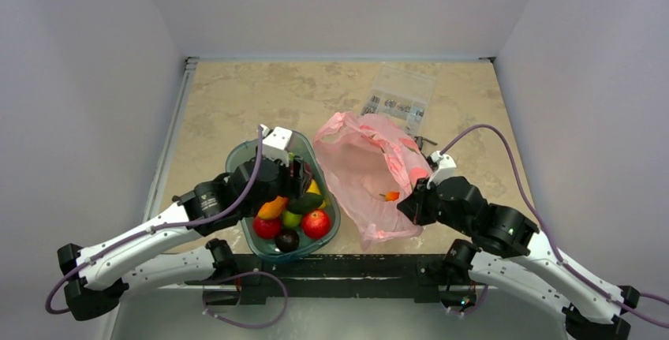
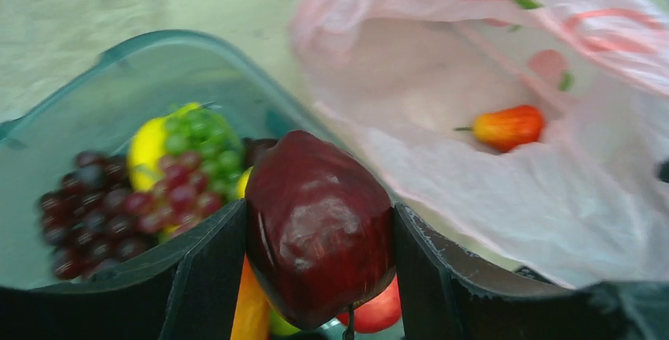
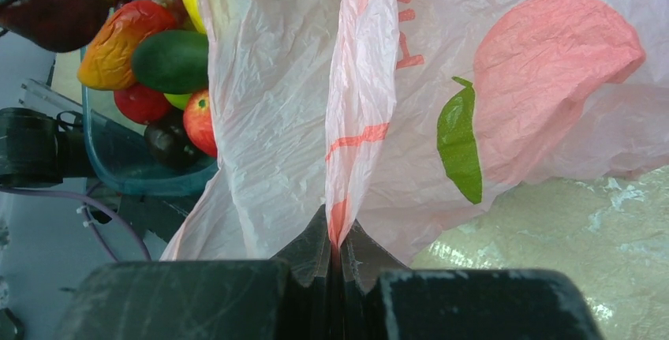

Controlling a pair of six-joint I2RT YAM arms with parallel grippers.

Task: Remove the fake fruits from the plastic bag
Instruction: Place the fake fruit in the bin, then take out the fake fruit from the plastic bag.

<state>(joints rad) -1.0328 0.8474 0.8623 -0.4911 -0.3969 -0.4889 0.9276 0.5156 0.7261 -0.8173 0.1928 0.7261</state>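
The pink plastic bag lies open right of the teal tray. A small orange-red fruit with a stem lies inside the bag, also in the left wrist view. My left gripper is shut on a glossy dark red fruit, held over the tray's right side. My right gripper is shut on a fold of the bag's edge, at the bag's near right. The orange-red mango and dark green avocado lie in the tray.
The tray also holds purple grapes, green grapes, a yellow fruit, red apples and a dark plum. A clear packet of metal parts lies behind the bag. Walls enclose the table on three sides.
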